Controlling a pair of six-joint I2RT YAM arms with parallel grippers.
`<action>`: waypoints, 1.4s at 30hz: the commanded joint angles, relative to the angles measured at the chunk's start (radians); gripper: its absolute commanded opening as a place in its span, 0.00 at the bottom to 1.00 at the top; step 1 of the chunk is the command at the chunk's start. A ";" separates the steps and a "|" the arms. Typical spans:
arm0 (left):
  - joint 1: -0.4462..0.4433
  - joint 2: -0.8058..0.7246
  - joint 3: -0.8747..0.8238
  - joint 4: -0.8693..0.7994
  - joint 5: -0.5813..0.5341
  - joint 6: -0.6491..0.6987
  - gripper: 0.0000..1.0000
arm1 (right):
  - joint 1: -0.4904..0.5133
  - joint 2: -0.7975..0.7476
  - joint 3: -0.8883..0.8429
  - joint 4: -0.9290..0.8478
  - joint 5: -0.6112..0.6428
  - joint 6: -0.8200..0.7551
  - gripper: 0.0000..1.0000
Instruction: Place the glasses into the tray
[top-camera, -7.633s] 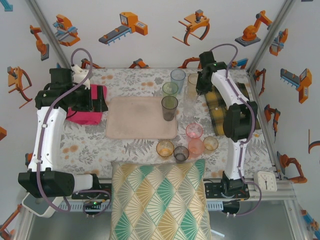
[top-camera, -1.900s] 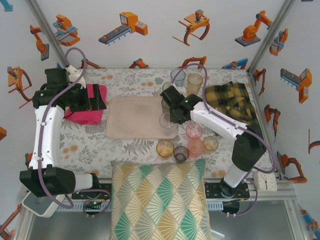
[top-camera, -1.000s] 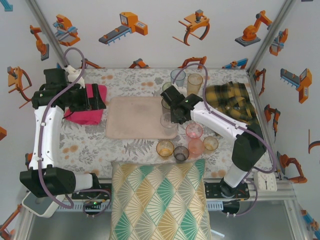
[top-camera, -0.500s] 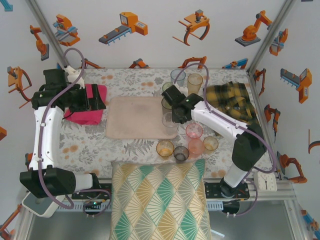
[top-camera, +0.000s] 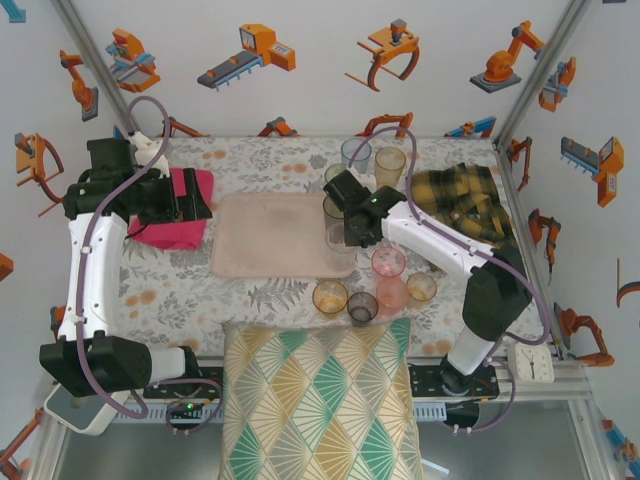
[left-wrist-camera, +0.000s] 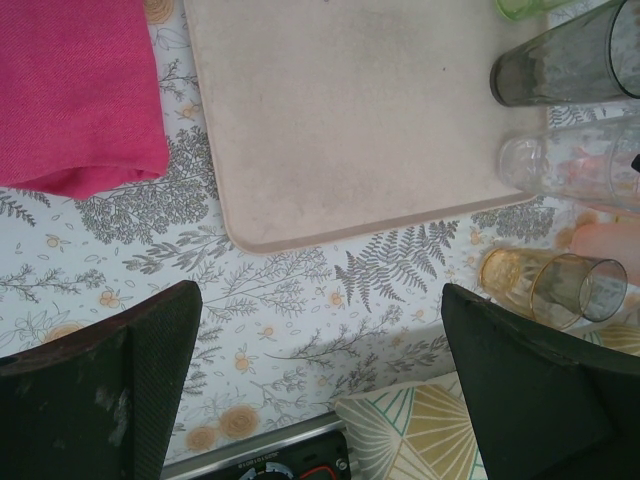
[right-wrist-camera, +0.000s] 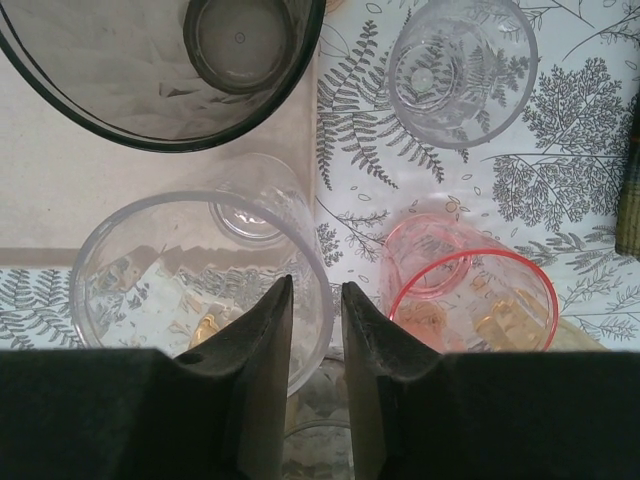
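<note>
So, floral desk (top-camera: 170, 290) first, with the pale tray (top-camera: 270, 240) lying flat, long side running 9 to 3. A tall grey glass (top-camera: 335, 208) and a clear glass (right-wrist-camera: 150, 260) stand upright by its 4 o'clock corner, mouths up, long axis vertical, clear one at grey's 6. The right pincer (right-wrist-camera: 317, 290) straddles the clear rim, fingers slack, not squeezing. The left pincer (left-wrist-camera: 318, 290) gapes wide, empty, off the tray's 9 o'clock side.

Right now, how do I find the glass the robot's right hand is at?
Find the flat beige tray in the middle of the flowery table. Two glasses stand at its near right corner, by the right gripper. Yours is the clear glass, nearer the robot; the grey glass behind is dark, and the pink glass stands off the tray.
</note>
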 joint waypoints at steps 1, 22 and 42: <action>0.009 -0.021 -0.005 0.004 0.023 -0.017 0.97 | -0.011 0.004 0.038 -0.011 0.000 0.002 0.30; 0.009 -0.021 0.001 0.004 0.013 -0.013 0.97 | -0.030 -0.001 0.136 -0.068 -0.070 -0.048 0.30; 0.008 -0.021 0.028 -0.027 0.001 0.032 0.97 | -0.180 -0.105 0.354 -0.076 0.061 -0.212 0.46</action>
